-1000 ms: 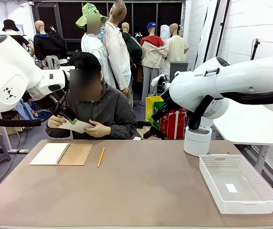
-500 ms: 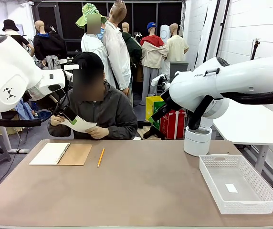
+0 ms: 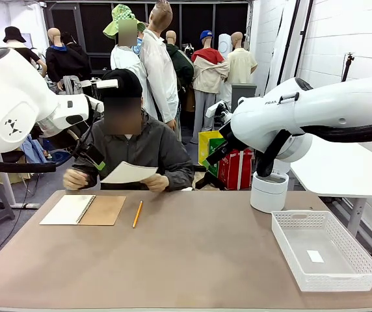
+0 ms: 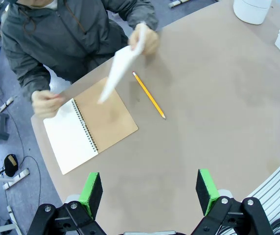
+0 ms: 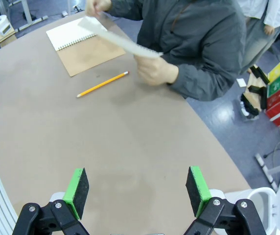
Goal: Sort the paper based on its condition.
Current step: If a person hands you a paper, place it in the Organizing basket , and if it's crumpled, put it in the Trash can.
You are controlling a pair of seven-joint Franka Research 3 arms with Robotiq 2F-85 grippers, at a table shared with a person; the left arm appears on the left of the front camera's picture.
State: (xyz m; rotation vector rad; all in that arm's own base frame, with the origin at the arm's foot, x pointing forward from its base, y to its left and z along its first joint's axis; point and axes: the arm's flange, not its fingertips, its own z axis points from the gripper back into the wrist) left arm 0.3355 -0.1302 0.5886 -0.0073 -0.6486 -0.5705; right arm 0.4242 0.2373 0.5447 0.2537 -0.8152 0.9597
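1. The paper [image 3: 129, 173] is in the air above the far edge of the worktop [image 3: 192, 253], left of the middle, held by the person sitting at the far side.
2. The person's hand [image 3: 155, 182] grips the sheet at its right side; the other hand [image 3: 75, 179] is off to the left, and whether it touches the sheet is not clear.
3. In the left wrist view the paper [image 4: 120, 66] is blurred and tilted, above the notebook [image 4: 92, 128].
4. In the right wrist view the paper [image 5: 118, 38] shows a ragged, perforated edge and spans between both hands.
5. The notebook [image 3: 83, 210] lies open on the far left of the worktop, white page to the left, brown cover to the right.
6. A yellow pencil [image 3: 137, 213] lies just right of the notebook, apart from it.
7. A white basket [image 3: 322, 250] sits at the near right of the worktop with a small white label [image 3: 315, 256] inside.
8. The left tool [image 4: 150, 188] hangs above the worktop with its jaws wide apart and nothing between the green pads.
9. The right tool [image 5: 136, 188] is likewise wide open and empty, high above the bare worktop.
10. Both arms are raised, well apart from the paper.
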